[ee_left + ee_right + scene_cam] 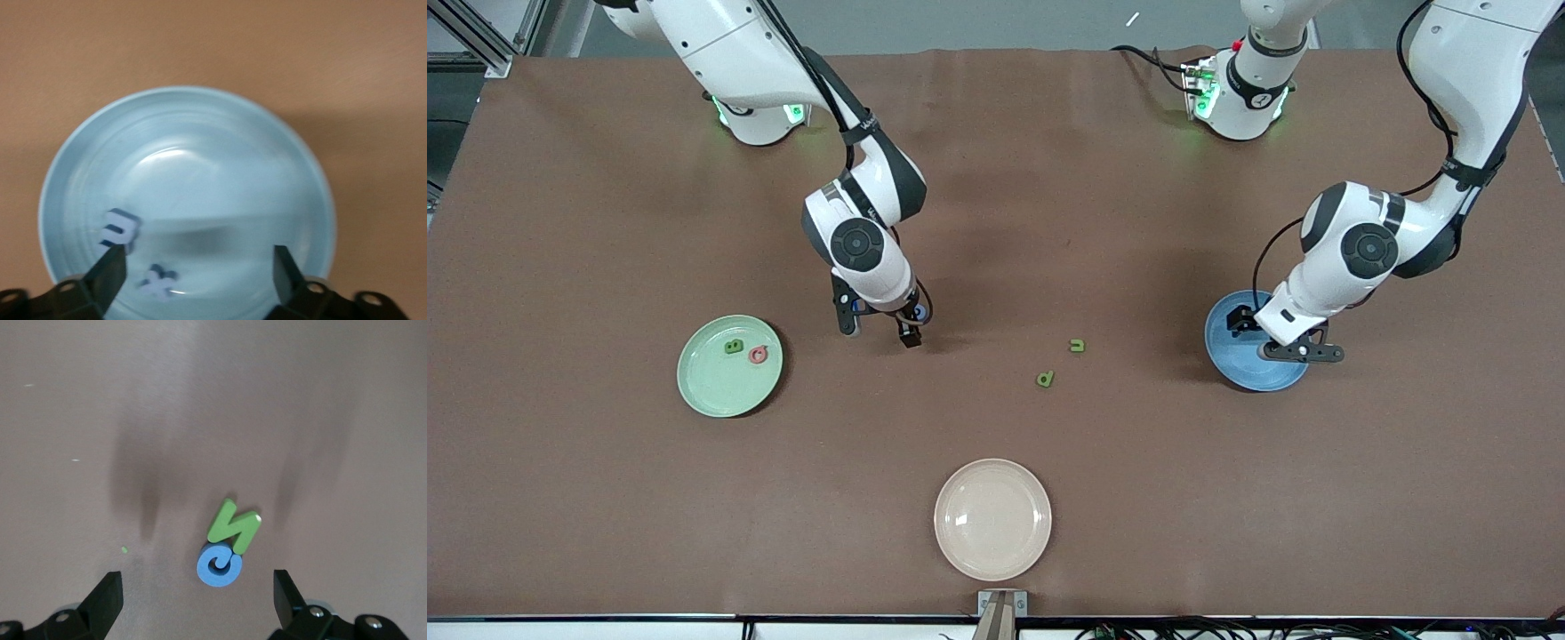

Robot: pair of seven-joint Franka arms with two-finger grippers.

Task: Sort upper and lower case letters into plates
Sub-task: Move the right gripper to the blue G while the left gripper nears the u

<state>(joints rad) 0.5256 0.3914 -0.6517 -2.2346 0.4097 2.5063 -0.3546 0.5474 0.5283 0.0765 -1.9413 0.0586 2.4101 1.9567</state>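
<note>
The left gripper [199,270] hangs over the blue plate [1232,364] at the left arm's end of the counter [605,498], jaws wide, empty. Two letters [119,230] lie in that plate; one reads "x". The right gripper [197,597], jaws wide, hovers over a green "N" [235,527] touching a blue "e" [219,565]. The mint plate [711,387] holds two letters.

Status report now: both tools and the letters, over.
Left tool open over round bright blue plate, two letters inside. Right tool open over green letter and blue letter.
</note>
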